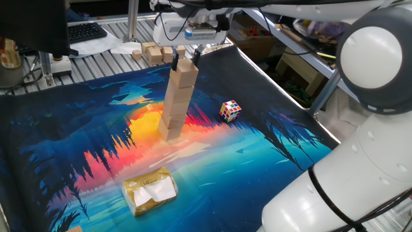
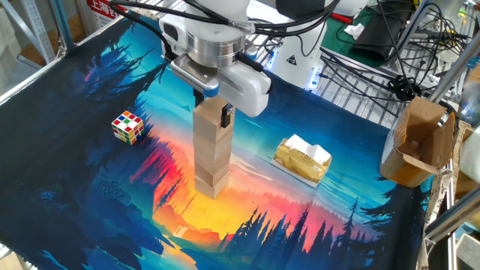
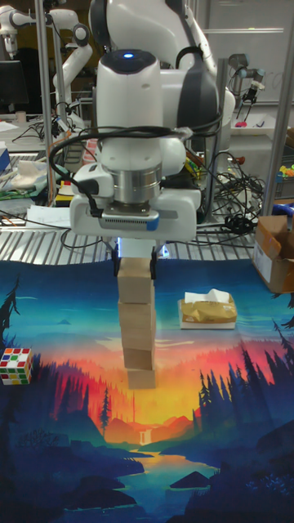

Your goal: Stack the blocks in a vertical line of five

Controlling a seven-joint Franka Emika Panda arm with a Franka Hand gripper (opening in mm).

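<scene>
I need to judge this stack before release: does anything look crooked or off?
Slightly. The stack is not flush: in the tall fixed view its blocks sit a little twisted and offset. The end effector straddles the top block.

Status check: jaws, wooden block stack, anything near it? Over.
Gripper jaws astride the top light-tan wooden cube; grip not confirmable. Stack upright on the printed mat. Multicoloured puzzle cube and yellowish wrapped packet stand apart.
</scene>
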